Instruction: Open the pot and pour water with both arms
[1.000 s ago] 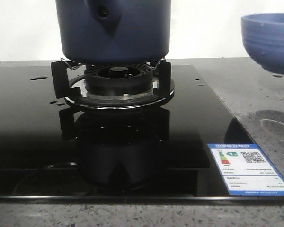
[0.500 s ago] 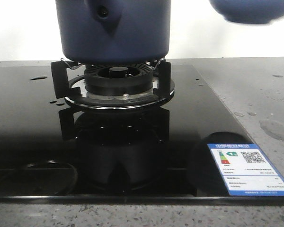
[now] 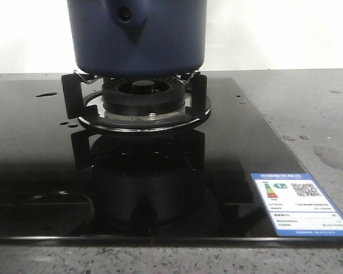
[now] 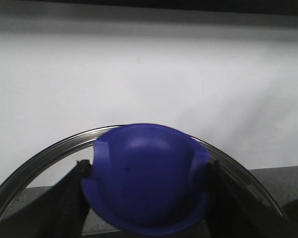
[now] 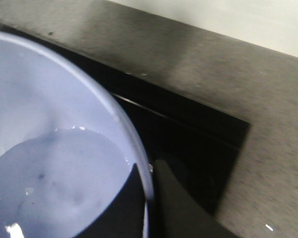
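Pot sat on the burner at mid-hob, its handle stub facing the camera, its mouth out of frame. The right pincer was clamped over the rim of the bowl, one finger inside and one outside, with water pooled in it; the black hob lay below and beyond, so the pot probably lay off to that arm's left. The left pincer was shut on the blue knob of the glass lid, held in the air. Drops and a puddle lay on the desk.
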Tool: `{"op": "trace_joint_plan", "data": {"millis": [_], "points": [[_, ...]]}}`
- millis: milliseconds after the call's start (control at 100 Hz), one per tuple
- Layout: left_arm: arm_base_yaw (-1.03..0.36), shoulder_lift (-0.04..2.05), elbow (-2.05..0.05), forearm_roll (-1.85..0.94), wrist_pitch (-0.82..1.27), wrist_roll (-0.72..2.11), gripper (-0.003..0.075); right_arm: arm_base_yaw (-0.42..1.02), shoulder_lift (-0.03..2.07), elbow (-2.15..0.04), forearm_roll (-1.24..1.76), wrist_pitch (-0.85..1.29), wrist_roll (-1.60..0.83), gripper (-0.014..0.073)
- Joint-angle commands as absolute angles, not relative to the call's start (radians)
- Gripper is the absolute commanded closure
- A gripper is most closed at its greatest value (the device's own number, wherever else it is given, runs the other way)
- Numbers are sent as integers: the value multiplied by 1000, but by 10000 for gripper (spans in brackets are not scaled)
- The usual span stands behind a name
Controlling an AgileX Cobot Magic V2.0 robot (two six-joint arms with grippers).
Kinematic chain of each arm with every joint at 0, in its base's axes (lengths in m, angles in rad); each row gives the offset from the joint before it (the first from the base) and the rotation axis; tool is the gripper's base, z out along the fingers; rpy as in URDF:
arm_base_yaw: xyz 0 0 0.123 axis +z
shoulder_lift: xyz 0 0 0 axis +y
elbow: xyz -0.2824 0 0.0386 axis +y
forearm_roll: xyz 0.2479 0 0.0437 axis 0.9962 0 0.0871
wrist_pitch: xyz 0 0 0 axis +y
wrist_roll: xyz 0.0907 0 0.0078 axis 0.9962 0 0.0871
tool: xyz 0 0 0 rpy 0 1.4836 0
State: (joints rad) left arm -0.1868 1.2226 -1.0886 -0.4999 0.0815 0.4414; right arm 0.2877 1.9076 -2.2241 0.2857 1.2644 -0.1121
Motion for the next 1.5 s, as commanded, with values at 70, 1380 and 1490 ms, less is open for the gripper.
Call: {"op": "trace_joint_plan", "data": {"millis": [70, 1380, 1490], "points": [[-185, 1193, -1125, -509, -33, 442, 374, 329, 1900, -2277, 343, 1096, -104, 648], [-183, 1193, -1125, -509, -36, 442, 374, 487, 1561, -1242, 289, -493, -334, 650], [-183, 1193, -1125, -509, -36, 442, 374, 499, 1561, -1240, 288, -543, -334, 650]]}}
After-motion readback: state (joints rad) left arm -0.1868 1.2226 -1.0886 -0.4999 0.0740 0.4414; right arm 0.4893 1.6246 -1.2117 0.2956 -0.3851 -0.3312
